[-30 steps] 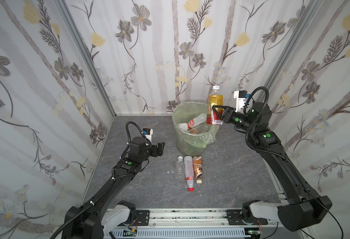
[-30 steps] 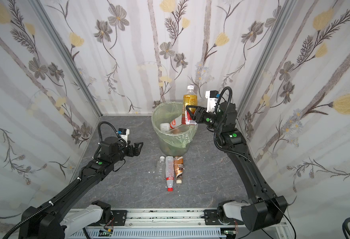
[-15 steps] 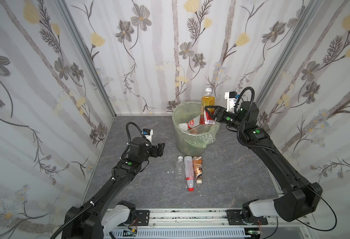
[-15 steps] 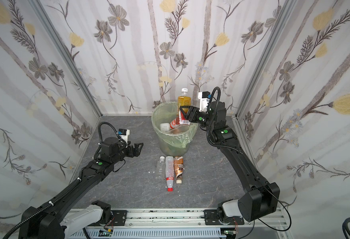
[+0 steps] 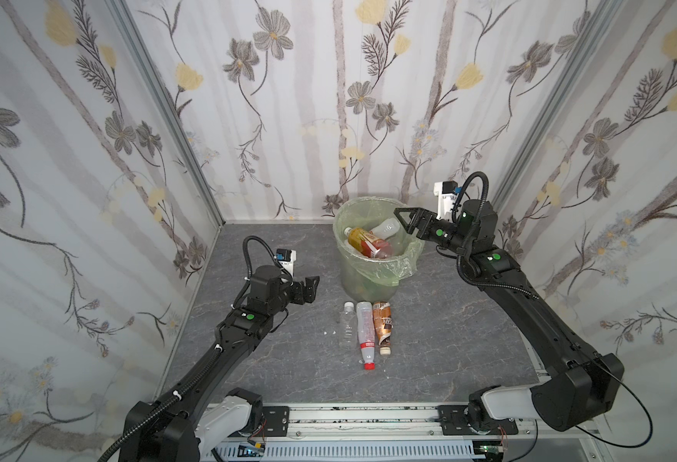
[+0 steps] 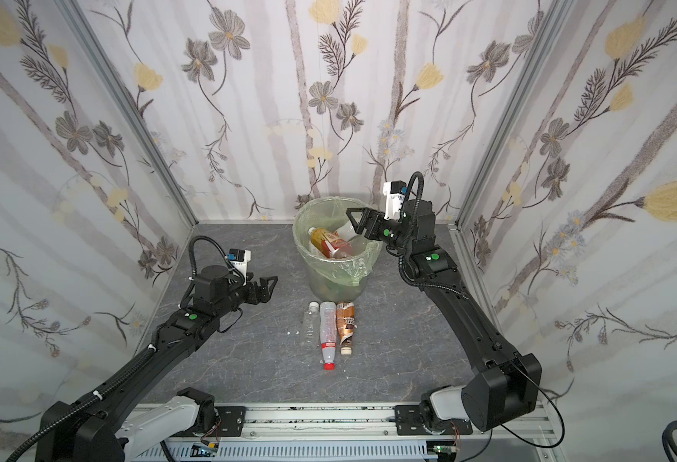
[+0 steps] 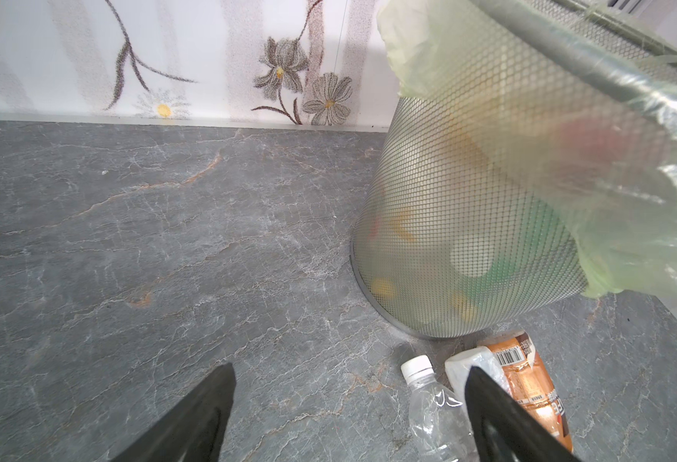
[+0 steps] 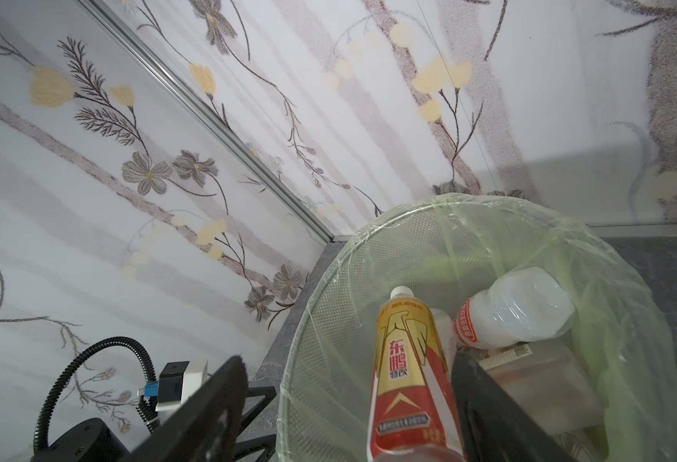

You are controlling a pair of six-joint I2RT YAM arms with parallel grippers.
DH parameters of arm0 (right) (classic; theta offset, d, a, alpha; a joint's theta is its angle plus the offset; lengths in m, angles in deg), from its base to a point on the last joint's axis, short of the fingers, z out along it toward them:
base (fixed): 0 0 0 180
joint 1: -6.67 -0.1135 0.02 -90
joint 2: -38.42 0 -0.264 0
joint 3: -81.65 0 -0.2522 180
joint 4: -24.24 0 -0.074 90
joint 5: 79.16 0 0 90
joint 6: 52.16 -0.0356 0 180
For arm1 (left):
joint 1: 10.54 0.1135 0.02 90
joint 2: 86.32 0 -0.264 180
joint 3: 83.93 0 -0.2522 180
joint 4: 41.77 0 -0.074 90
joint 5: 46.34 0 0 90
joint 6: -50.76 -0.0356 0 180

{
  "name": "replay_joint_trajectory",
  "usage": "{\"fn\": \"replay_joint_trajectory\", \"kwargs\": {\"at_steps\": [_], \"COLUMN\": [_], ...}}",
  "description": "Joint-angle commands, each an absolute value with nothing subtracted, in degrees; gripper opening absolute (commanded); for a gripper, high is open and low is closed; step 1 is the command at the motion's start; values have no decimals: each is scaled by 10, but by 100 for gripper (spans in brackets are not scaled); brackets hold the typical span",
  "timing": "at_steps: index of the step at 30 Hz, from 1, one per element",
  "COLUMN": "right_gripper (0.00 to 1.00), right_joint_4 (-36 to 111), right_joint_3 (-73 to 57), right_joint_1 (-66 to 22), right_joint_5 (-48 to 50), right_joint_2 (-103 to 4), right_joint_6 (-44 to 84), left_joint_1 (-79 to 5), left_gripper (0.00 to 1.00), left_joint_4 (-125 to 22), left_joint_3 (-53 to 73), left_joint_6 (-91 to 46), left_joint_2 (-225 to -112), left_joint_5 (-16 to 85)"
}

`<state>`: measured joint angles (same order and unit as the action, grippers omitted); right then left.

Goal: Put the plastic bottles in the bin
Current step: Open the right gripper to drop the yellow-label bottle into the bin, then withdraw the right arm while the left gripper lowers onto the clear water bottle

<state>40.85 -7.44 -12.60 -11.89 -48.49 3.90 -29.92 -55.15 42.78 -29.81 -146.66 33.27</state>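
The right gripper jaws stand apart over the bin, leaving the energy-drink bottle free inside; the left gripper jaws stand apart, empty.

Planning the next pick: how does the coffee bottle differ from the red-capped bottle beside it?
The coffee bottle has a brown label and pale cap; the red-capped bottle is pale with a red-and-white label. The coffee bottle is shorter than the red-capped bottle. Both lie flat on the table, side by side, caps pointing away from the bin.
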Motion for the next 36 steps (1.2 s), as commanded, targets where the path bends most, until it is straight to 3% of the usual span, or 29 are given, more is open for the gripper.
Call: {"fn": "replay_joint_trajectory", "kwargs": {"at_steps": [1,19,36], "right_gripper": [81,85,86], "right_joint_4": [412,465,424], "right_joint_3": [-81,-246,-299], "right_joint_1": [-127,-64,-8], "right_joint_5": [-94,-47,-51], "right_joint_2": [-469,-296,-321], "right_joint_6": [68,96,108], "left_joint_1": [-298,-315,-373], "left_gripper": [91,88,85], "left_joint_4": [-534,-536,-536], "left_joint_3": [424,436,464], "left_joint_6": [-292,-269,-234], "left_joint_2": [-1465,-1491,-1538], "left_joint_5": [317,252,246]}}
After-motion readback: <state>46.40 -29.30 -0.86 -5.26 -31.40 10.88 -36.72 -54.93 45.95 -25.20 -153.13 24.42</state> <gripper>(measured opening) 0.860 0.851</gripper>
